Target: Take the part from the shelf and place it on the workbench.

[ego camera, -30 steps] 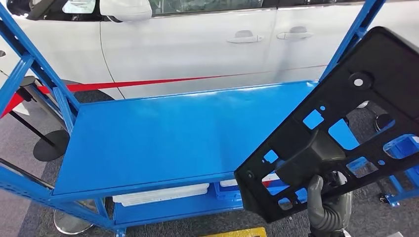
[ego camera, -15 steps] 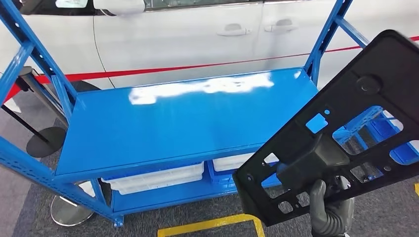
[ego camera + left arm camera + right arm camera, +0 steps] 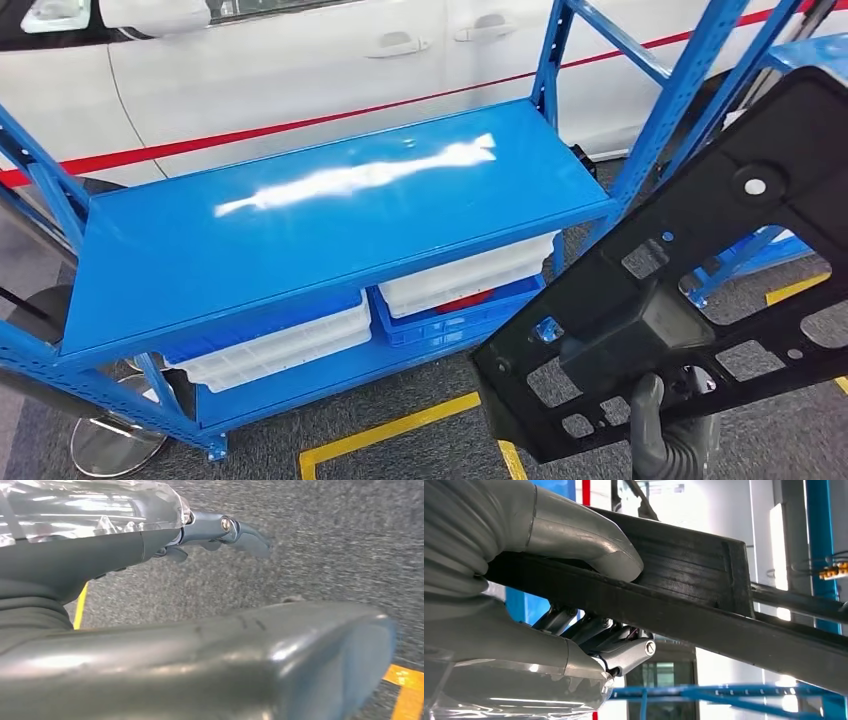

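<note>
The part (image 3: 700,270) is showing as a large, flat black plastic panel with many square and rectangular cut-outs, a round hole with a pale centre near its upper end, and a raised blocky boss in its middle. It is sitting tilted in the air, rising from lower left to upper right in the head view, off to the right of the blue shelf (image 3: 330,215) and apart from it. The shelf is standing as a blue metal rack with sloping uprights, its glossy top deck bare and catching glare, and white and blue trays are lying on its lower level.
</note>
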`<state>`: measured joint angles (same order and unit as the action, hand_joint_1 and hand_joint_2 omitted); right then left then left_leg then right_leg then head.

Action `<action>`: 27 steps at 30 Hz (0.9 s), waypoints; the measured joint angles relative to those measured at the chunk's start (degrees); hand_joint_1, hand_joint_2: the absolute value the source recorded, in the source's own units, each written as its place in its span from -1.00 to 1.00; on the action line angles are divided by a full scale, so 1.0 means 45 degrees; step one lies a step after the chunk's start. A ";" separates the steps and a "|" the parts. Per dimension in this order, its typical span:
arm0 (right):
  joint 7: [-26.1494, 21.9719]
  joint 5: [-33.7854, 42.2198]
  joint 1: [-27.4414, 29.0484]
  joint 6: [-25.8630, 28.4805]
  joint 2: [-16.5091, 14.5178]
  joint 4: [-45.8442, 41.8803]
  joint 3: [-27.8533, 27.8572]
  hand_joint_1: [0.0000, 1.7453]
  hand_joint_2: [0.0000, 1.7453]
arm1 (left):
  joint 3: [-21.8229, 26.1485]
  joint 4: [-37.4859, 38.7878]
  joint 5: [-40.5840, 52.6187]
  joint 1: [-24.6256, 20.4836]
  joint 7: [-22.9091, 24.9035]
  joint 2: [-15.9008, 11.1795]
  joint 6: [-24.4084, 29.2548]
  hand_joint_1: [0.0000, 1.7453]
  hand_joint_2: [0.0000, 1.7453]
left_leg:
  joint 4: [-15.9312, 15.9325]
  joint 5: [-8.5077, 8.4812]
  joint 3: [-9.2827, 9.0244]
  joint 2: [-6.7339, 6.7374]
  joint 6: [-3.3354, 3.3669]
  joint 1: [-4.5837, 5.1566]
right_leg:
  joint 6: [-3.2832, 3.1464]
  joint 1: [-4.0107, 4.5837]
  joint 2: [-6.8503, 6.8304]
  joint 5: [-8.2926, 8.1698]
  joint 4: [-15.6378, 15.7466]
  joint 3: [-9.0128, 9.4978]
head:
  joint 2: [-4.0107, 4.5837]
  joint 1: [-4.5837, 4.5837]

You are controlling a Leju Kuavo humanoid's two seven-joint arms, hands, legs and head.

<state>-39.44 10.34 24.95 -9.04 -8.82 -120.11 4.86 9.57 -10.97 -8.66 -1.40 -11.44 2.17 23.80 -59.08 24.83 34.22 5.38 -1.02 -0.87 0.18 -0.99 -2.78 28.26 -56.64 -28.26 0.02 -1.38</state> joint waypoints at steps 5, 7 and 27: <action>0.0186 -0.0454 -0.0298 0.0247 -0.0091 0.0216 -0.0718 1.00 1.00 | 0.0279 0.0001 -0.0240 0.0050 0.0325 0.0050 0.0444 -1.00 -1.00 | -0.3201 0.2371 0.0765 -0.1101 0.0040 0.0002 | -0.0357 0.0201 0.0755 -0.0790 -0.0055 -0.1025 | 0.0000 -0.0009; 0.0210 -0.0517 -0.0403 0.0372 -0.0091 0.0327 -0.0987 1.00 1.00 | 0.0352 0.0000 -0.0260 0.0017 0.0369 0.0051 0.0514 -1.00 -1.00 | -0.2680 0.1935 0.0090 -0.1174 0.0205 0.0067 | -0.0355 0.0294 0.1080 -0.1071 -0.0120 -0.1433 | 0.0000 -0.0009; 0.0453 -0.0450 -0.1604 0.0511 0.0019 0.1164 -0.2431 1.00 1.00 | 0.0824 0.0000 -0.0387 -0.0218 0.1062 0.0478 0.2065 -1.00 -1.00 | 0.0364 0.0037 -0.0375 0.0347 0.0325 0.0131 | 0.0463 0.0013 -0.0326 -0.0001 -0.0204 -0.0250 | 0.0000 0.0001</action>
<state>-37.40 8.32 17.73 -6.74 -8.74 -114.88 -6.08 13.28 -10.97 -10.40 -2.38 -6.66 4.33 33.09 -57.44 25.00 32.53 6.94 0.44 -0.28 2.26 -0.93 -4.25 28.26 -57.56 -29.38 0.02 -1.38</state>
